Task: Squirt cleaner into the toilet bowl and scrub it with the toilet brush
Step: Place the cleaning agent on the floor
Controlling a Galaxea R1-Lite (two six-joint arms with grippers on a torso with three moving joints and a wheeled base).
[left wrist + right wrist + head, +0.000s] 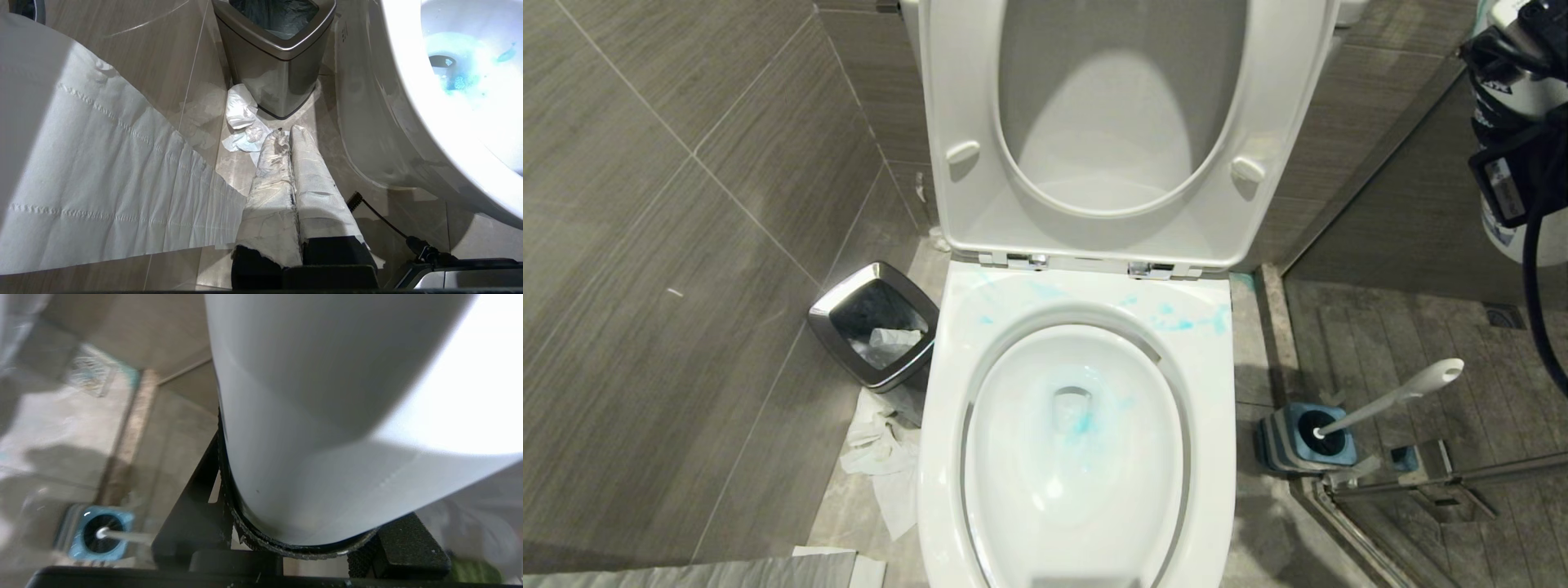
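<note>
The toilet bowl [947,425] stands open, its seat and lid [964,98] raised. Turquoise cleaner smears its back rim [1184,322] and tints the water [1082,420], which also shows blue in the left wrist view [457,81]. The toilet brush [1405,396] leans in its blue-and-grey holder [1298,445] on the floor to the right; the right wrist view shows it from above [122,535]. My right gripper [1515,175] hangs high at the right, shut on a white bottle [327,396]. My left gripper [288,136], fingers wrapped in white paper, is shut low beside the bowl.
A square steel bin [874,327] stands left of the bowl, with crumpled tissue [882,457] on the floor by it. A long paper sheet [102,171] hangs at the left. A metal door rail [1421,482] and a floor drain [1503,317] lie to the right.
</note>
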